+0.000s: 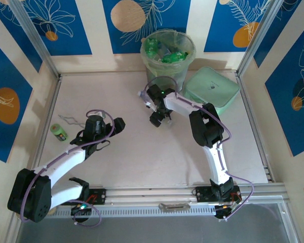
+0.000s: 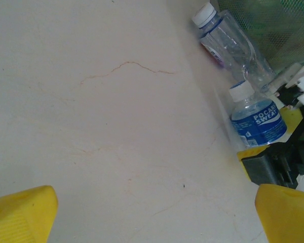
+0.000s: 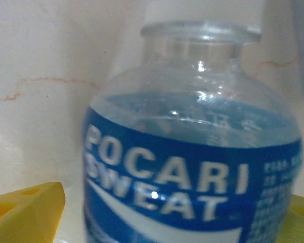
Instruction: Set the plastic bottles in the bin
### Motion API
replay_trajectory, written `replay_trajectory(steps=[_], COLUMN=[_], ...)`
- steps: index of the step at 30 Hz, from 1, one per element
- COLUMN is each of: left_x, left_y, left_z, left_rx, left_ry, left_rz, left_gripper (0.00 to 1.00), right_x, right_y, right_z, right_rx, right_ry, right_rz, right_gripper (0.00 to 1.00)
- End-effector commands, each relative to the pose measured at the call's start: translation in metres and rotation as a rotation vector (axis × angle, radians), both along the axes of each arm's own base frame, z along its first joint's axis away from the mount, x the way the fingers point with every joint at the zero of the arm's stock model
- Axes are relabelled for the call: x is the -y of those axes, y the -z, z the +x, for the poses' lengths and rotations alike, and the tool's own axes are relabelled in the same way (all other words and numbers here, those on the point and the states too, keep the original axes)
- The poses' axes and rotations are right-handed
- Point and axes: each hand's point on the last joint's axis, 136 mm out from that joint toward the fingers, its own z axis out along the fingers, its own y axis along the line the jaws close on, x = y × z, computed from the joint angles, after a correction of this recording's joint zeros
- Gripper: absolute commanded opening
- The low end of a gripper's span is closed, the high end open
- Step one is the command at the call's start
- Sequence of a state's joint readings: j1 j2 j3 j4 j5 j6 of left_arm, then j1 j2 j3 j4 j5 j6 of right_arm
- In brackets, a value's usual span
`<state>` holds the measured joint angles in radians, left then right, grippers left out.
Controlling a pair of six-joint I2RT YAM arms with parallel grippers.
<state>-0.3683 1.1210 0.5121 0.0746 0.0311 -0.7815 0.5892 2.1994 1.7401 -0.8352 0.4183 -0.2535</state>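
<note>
A clear bottle with a blue Pocari Sweat label [image 3: 192, 167] and a white cap lies on its side on the table between my right gripper's [image 3: 177, 212] yellow fingers [image 3: 25, 210]. A gap shows beside the left finger, so the jaws are open around it. The left wrist view shows the same bottle [image 2: 257, 120] and, beyond it, a clear red-labelled bottle [image 2: 228, 43] lying near the bin [image 2: 278, 20]. The bin [image 1: 167, 53] stands at the back centre with green bottles [image 1: 169, 56] inside. My right gripper [image 1: 160, 120] is just in front of it. My left gripper [image 1: 116, 126] is open and holds nothing.
A flat mint-green lid [image 1: 212, 90] lies right of the bin. A small green roll [image 1: 58, 132] and a thin wire piece [image 1: 70, 120] sit by the left wall. Walls close off the table on the left, back and right.
</note>
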Motion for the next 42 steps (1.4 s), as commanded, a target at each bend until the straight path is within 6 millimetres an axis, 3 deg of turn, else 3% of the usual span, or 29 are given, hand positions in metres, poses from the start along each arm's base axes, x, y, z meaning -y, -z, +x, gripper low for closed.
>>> replay_trajectory(steps=[1,14,22,26,33,42], left_x=[0.002,0.002,0.002,0.0,0.001,0.002], left_y=[-0.005,-0.006,-0.004,-0.003,-0.002,0.0], left_z=[0.004,0.005,0.004,0.003,0.003,0.001], left_rx=[0.013,0.016,0.012,0.013,0.011,0.01], left_ry=[0.002,0.003,0.003,-0.003,-0.002,0.004], left_rz=[-0.033,-0.034,-0.035,-0.032,-0.036,-0.04], left_gripper=[1.0,1.0,1.0,1.0,1.0,1.0], right_x=[-0.003,-0.01,-0.015,-0.026,-0.062,-0.105], right_y=[0.01,0.008,0.004,-0.009,-0.065,-0.166], right_z=[-0.01,-0.009,-0.01,-0.01,-0.011,-0.013], right_rx=[-0.045,-0.049,-0.041,-0.025,0.034,0.124], right_ry=[0.016,0.007,0.006,-0.001,-0.03,-0.089], right_rz=[0.011,0.023,0.04,0.091,0.272,0.572], right_gripper=[0.89,0.62,0.53,0.53,0.52,0.52])
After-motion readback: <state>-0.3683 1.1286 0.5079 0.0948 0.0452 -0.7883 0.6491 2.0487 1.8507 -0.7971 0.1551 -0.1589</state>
